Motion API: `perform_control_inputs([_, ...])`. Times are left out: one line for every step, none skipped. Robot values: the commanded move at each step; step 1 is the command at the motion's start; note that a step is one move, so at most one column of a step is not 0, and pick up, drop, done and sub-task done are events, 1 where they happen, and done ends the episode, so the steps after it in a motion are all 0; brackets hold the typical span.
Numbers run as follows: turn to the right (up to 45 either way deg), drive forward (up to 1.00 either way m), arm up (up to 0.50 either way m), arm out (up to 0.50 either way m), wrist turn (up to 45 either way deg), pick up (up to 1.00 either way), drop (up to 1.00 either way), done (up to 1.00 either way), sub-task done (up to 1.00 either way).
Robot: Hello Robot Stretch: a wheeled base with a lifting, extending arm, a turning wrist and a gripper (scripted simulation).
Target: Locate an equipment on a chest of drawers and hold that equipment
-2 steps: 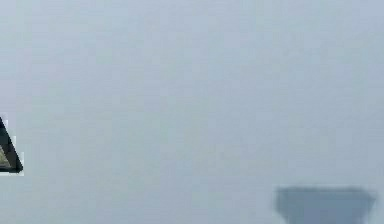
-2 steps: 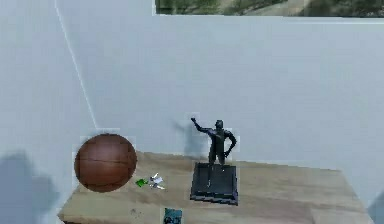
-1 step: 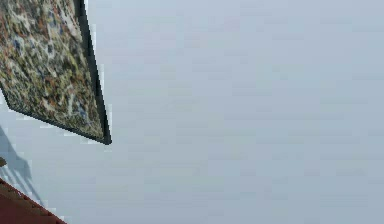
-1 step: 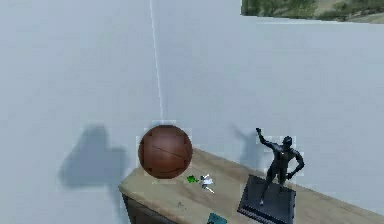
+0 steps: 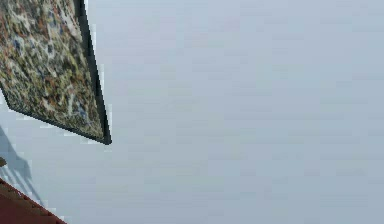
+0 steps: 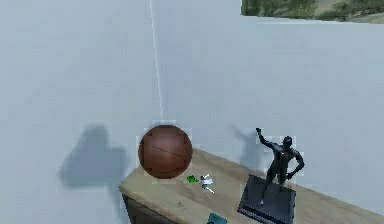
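Robot's own body outside both views, no colour, shape or marking of it to tell

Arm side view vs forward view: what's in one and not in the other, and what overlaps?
Arm side view's own: a basketball at the left end of a wooden chest, a dark statue on a base to its right, small green and white bits between them, and a teal item near the front edge.
Forward view's own: a red-brown corner at bottom left.
Shared: pale wall, plus wall art in each, a painting at upper left and a picture edge at top right. Can't tell if they're the same piece.
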Motion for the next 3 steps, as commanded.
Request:
perform_control_inputs([0.0,0.00,0.38,0.00,0.0,0.00,0.00,0.00,0.00])
perform_control_inputs([0.0,0.00,0.00,0.26,0.0,0.00,0.00,0.00,0.00])
perform_control_inputs([0.0,0.00,0.00,0.00,45.0,0.00,0.00,0.00,0.00])
